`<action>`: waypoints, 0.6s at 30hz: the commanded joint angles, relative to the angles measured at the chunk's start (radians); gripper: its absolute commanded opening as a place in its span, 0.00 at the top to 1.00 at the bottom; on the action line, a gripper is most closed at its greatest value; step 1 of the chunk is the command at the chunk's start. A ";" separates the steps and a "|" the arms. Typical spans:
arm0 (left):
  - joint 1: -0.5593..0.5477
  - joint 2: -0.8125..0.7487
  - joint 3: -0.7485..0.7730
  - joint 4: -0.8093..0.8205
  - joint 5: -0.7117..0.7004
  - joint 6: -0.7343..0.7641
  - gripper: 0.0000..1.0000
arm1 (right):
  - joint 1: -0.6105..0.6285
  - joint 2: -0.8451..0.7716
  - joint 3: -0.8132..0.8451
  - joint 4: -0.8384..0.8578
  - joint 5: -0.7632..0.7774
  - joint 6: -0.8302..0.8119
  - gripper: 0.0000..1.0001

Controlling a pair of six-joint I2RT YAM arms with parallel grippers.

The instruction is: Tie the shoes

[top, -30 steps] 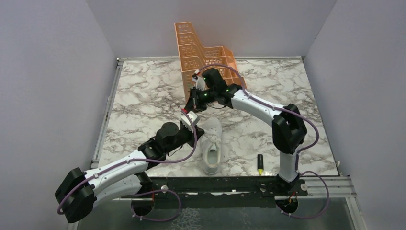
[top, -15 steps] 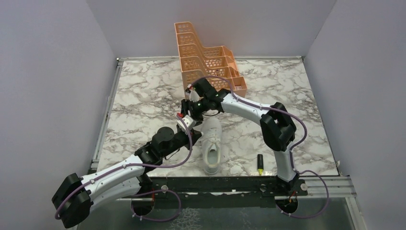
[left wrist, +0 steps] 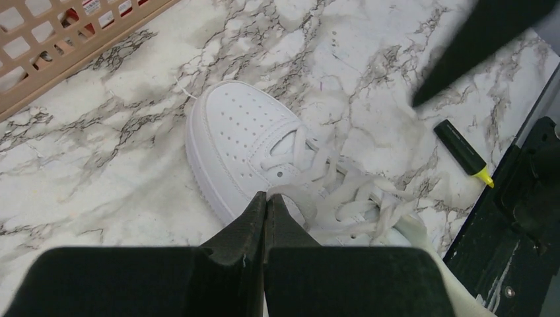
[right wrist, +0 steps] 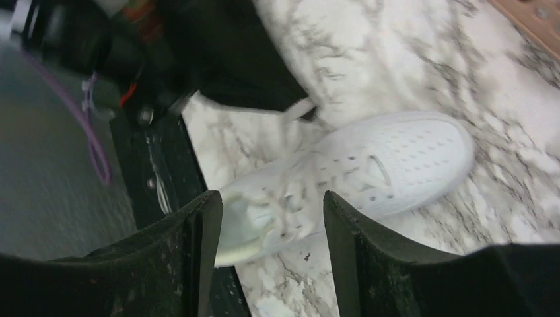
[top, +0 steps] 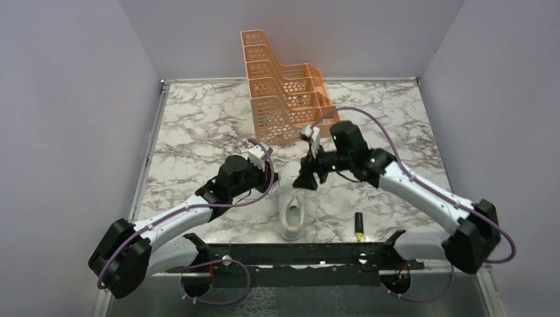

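The white shoe (top: 292,214) lies near the table's front edge with its toe pointing away from the arms. Its laces (left wrist: 343,191) are loose and tangled over the tongue. My left gripper (left wrist: 266,196) is shut on a loop of white lace, just above the shoe's left side. My right gripper (top: 307,179) hovers over the shoe's toe end. In the right wrist view the right gripper (right wrist: 272,205) is open with nothing between the fingers, and the shoe (right wrist: 396,158) lies below it.
An orange tiered rack (top: 280,99) stands at the back of the marble table. A black and yellow highlighter (top: 358,226) lies right of the shoe near the black front rail (top: 317,254). Grey walls close in both sides.
My right gripper opened and let go of the lace, then swung right and nearer, over the shoe's toe. My left gripper stayed shut on its lace and shifted slightly away.
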 commanded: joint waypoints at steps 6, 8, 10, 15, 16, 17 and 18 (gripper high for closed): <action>0.131 0.135 0.135 -0.089 0.323 0.037 1.00 | 0.335 -0.210 -0.294 0.418 0.047 -0.613 0.35; 0.138 0.139 0.142 -0.091 0.349 0.040 1.00 | 0.413 -0.088 -0.244 0.466 0.131 -0.616 0.37; 0.156 0.161 0.164 -0.108 0.390 0.041 1.00 | 0.486 0.009 -0.203 0.529 0.229 -0.622 0.38; 0.180 0.237 0.206 -0.145 0.456 0.074 1.00 | 0.531 0.199 -0.143 0.643 0.338 -0.592 0.41; 0.181 0.250 0.214 -0.152 0.465 0.084 1.00 | 0.532 0.227 -0.136 0.655 0.366 -0.588 0.42; 0.183 0.262 0.220 -0.156 0.473 0.095 1.00 | 0.534 0.250 -0.132 0.675 0.406 -0.580 0.43; 0.185 0.275 0.227 -0.163 0.482 0.109 1.00 | 0.536 0.276 -0.124 0.688 0.443 -0.576 0.44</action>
